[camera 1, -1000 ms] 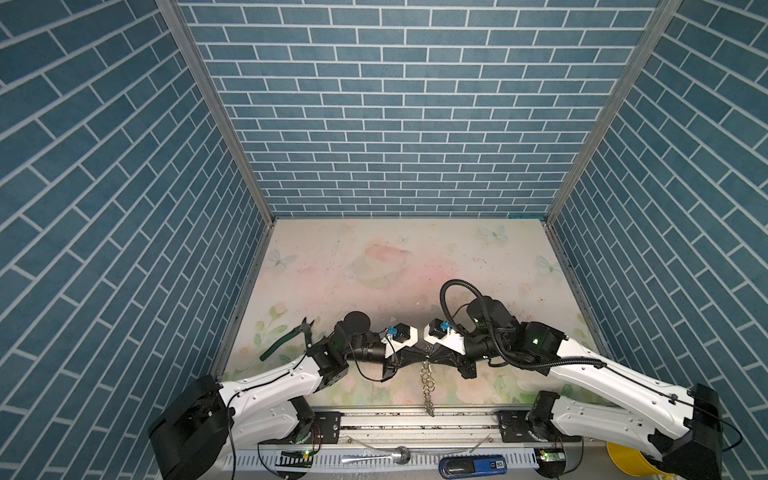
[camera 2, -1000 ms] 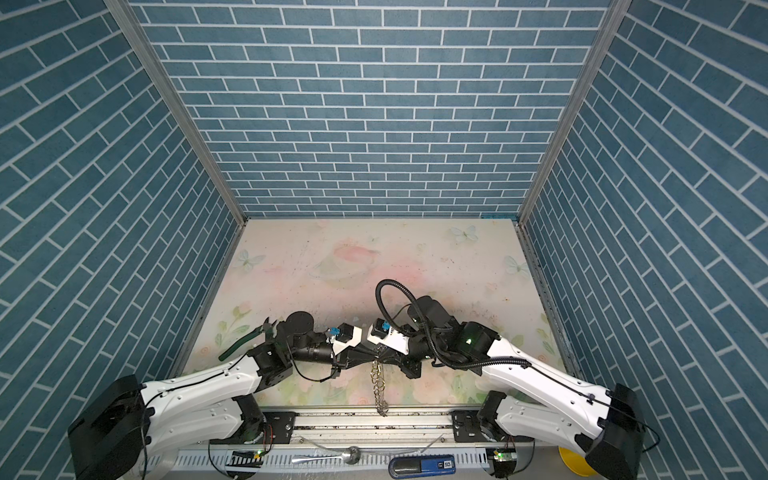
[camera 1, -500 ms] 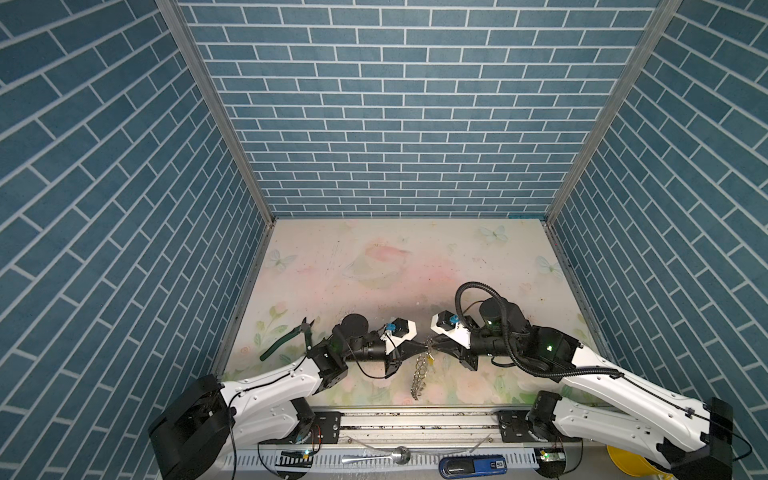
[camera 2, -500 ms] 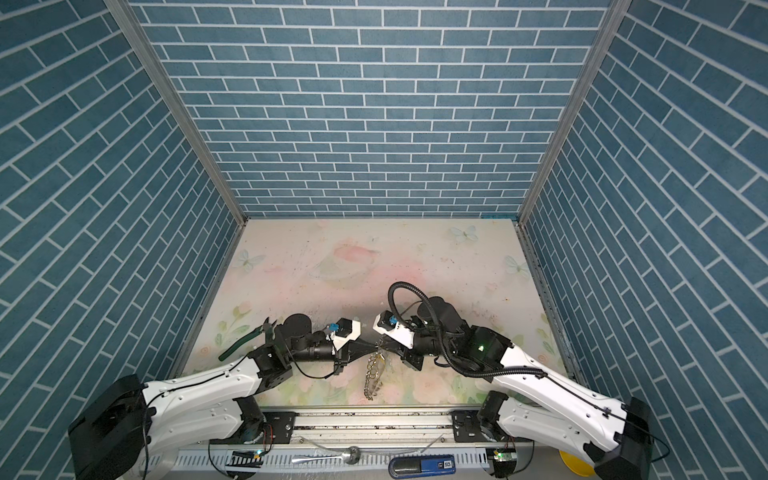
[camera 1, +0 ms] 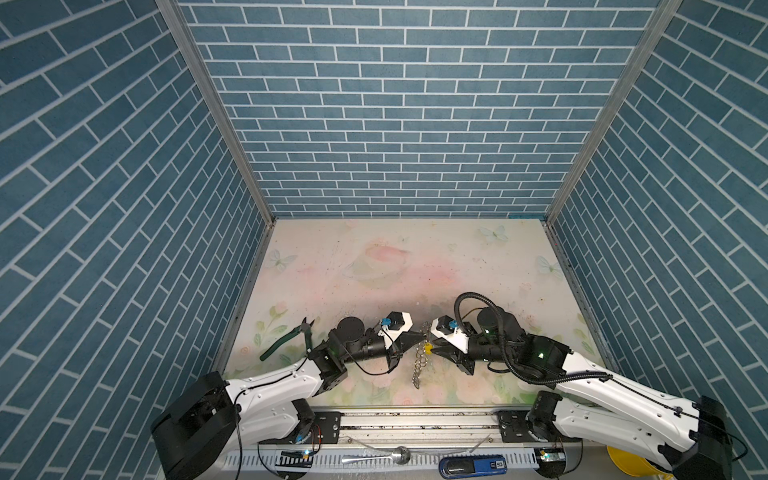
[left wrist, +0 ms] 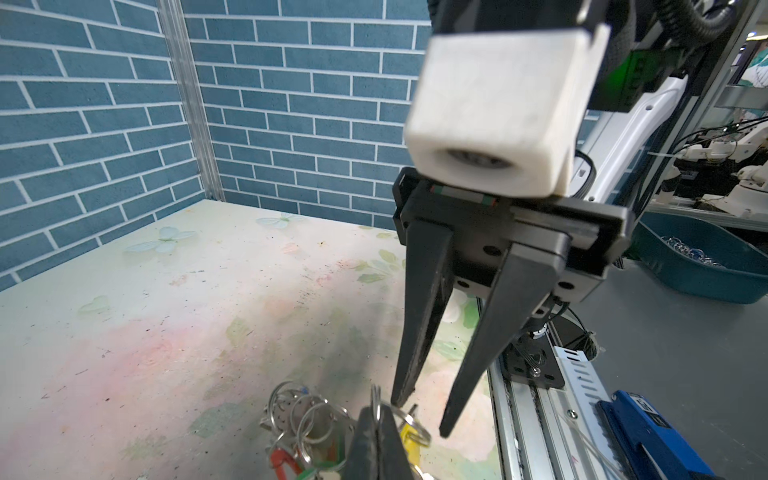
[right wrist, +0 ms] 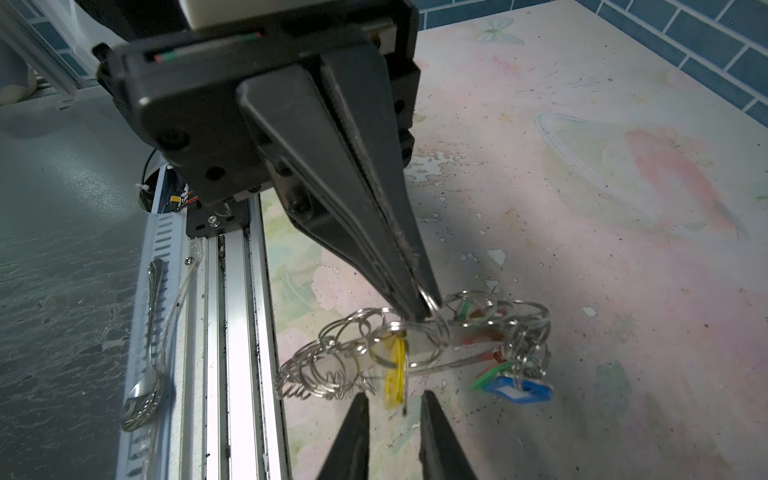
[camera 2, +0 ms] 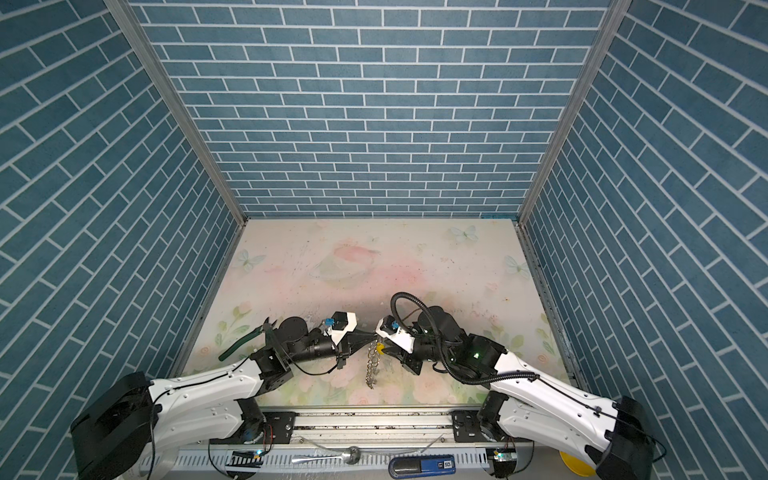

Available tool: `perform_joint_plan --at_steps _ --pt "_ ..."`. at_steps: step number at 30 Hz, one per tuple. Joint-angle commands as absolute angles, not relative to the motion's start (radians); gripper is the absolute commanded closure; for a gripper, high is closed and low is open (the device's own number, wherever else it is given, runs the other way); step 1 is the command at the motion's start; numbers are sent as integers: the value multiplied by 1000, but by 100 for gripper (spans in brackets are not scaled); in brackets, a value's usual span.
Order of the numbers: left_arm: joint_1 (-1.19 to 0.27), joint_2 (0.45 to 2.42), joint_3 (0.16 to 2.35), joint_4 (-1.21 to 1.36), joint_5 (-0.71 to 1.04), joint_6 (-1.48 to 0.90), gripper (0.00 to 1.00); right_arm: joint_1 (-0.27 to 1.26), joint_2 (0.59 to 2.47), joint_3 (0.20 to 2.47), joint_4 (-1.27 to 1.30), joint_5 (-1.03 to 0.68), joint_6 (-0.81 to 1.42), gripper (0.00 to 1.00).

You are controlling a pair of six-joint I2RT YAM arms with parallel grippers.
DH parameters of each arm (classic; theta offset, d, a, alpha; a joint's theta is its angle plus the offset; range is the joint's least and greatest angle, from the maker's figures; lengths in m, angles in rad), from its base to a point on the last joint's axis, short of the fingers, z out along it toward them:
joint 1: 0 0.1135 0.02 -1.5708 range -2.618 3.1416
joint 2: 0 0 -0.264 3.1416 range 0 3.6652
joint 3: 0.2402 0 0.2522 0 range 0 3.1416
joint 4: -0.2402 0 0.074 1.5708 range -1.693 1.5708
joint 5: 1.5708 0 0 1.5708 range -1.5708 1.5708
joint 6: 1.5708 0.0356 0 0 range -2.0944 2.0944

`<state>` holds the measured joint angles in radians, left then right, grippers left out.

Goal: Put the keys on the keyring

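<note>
**A:** What lies farthest left of the keyring?

**B:** Green-handled pliers (camera 1: 286,344), flat on the desk (camera 1: 374,266) and well apart from the keyring (camera 1: 419,363). A metal spoon (camera 1: 374,459) lies off the desk's front edge, on the rail, left of and in front of the keyring.

**A:** And the left pincer?

**B:** The left pincer (camera 1: 417,338) reaches in from the keyring's left. Its jaws are clenched on one silver ring (right wrist: 430,301) at the keyring's top, with the ring nipped right at the tips.

**A:** So where is the keyring itself?

**B:** It hangs from that grip, near the desk's front edge, as a chain of linked silver rings drooping below. I cannot tell whether its lowest rings touch the desk.

**A:** The keys?

**B:** The keys (right wrist: 395,370) are bunched on those rings. The one with the yellow tag hangs just under the gripped ring. A red tag (right wrist: 482,337), a green tag (right wrist: 488,376) and a blue tag (right wrist: 517,388) cluster on the keyring's side away from the rail.

**A:** The right pincer?

**B:** The right pincer (right wrist: 393,395) is just right of the keyring and released. Its two tips stand apart on either side of the yellow tag's lower end, with a gap showing on both sides.

**A:** Anything further right?

**B:** A blue device (camera 1: 473,464) lies on the rail, right of and in front of the keyring.
</note>
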<state>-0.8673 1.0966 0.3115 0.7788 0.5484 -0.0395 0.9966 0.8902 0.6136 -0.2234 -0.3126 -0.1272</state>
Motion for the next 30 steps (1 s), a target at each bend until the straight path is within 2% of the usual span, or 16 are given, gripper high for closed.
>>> perform_joint_plan --at_steps 1,5,8,15,22,30 --pt "-871 1102 301 889 545 -73 100 1002 894 579 -142 -290 -111 76" --pt "-871 1106 304 902 546 -85 100 1002 898 565 -109 -295 -111 76" --pt "-871 1116 306 919 552 -93 100 1002 908 564 -83 -308 -106 79" --pt "-871 1135 298 991 529 -138 100 1002 950 585 -95 -350 -107 100" --pt "-871 1117 282 1053 458 -166 100 1002 951 589 -133 -371 -107 100" --pt "-871 1128 289 1080 511 -187 100 1002 970 613 -132 -377 -112 100"
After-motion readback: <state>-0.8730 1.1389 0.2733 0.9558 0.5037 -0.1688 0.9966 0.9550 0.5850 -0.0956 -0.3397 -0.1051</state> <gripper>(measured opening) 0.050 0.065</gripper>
